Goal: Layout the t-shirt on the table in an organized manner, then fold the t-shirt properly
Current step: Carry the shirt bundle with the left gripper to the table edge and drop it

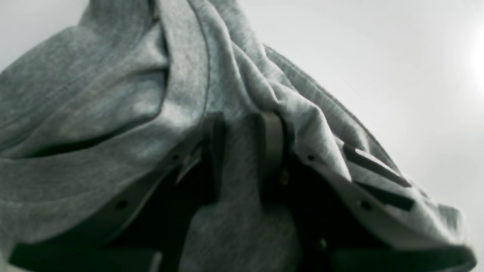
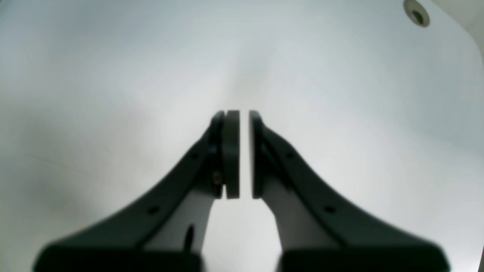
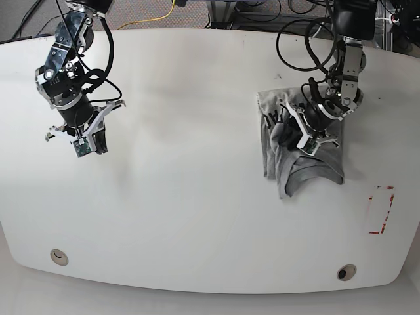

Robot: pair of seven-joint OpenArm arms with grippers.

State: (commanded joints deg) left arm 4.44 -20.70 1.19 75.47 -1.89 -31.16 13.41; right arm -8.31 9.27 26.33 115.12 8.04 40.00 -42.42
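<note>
The light grey t-shirt point(image 3: 305, 164) lies bunched in a crumpled heap on the right half of the white table point(image 3: 197, 164), with black lettering showing at its upper left. My left gripper point(image 3: 293, 139) sits over the heap. In the left wrist view the left gripper point(image 1: 242, 118) is shut on a fold of the t-shirt point(image 1: 113, 94), and both fingers show bare on top of the cloth. My right gripper point(image 3: 92, 141) hovers over bare table far to the left. Up close, the right gripper point(image 2: 244, 113) is shut but for a thin slit, with nothing between its pads.
A red dashed rectangle mark point(image 3: 382, 210) lies near the table's right edge. Two round grommet holes point(image 3: 59, 256) point(image 3: 346, 271) sit along the front edge; one grommet point(image 2: 416, 16) shows in the right wrist view. Cables hang behind the table.
</note>
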